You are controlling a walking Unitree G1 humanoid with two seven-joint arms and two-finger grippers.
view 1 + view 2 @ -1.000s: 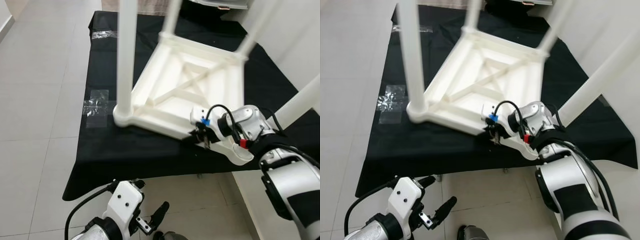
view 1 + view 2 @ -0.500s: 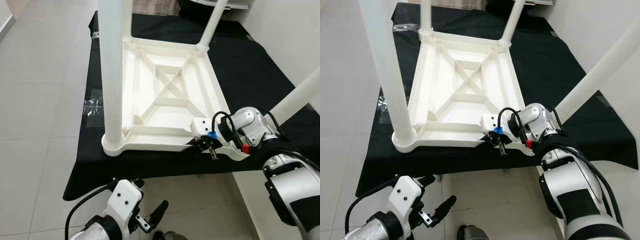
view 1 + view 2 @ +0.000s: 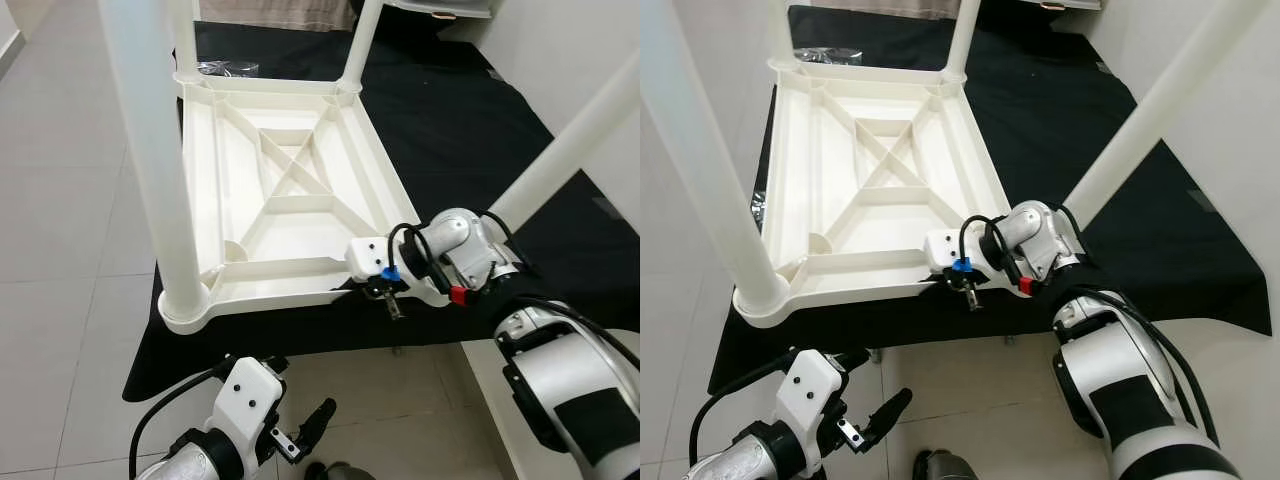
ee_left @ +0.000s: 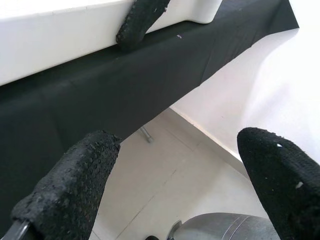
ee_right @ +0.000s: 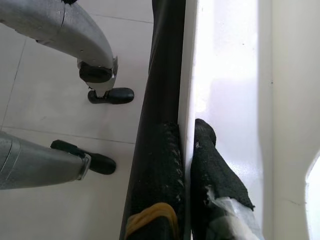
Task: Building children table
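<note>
Low at the left, below the edge of the black cloth [image 3: 470, 150], the left gripper [image 3: 305, 435] hangs idle over the tiled floor [image 3: 60, 230]; its two black fingers [image 4: 70, 192] stand wide apart with nothing between them.

Next to the right comes the task's thing, the white plastic children's table [image 3: 280, 190], lying upside down on the cloth-covered platform with its ribbed underside up and its round legs pointing upward. One thick leg [image 3: 150, 150] rises at the near left corner, two more at the far corners, and a fourth [image 3: 570, 140] slants up on the right. Crumpled clear plastic wrap [image 3: 225, 68] lies just beyond the far edge.

Further right, the right gripper [image 3: 385, 292] is at the near rim [image 3: 865, 275] of the table, close to the corner where the slanting leg meets the frame. Its fingers [image 5: 215, 170] are pinched almost closed on that thin rim, one on each face, so it holds the table by its edge.

The step in hand looks like turning or repositioning the table by that rim. To do it well, I would keep the pinch square and deep on the rim, move slowly so the tall legs do not swing or tip, and keep the frame flat on the cloth rather than dragging it off the near edge.
</note>
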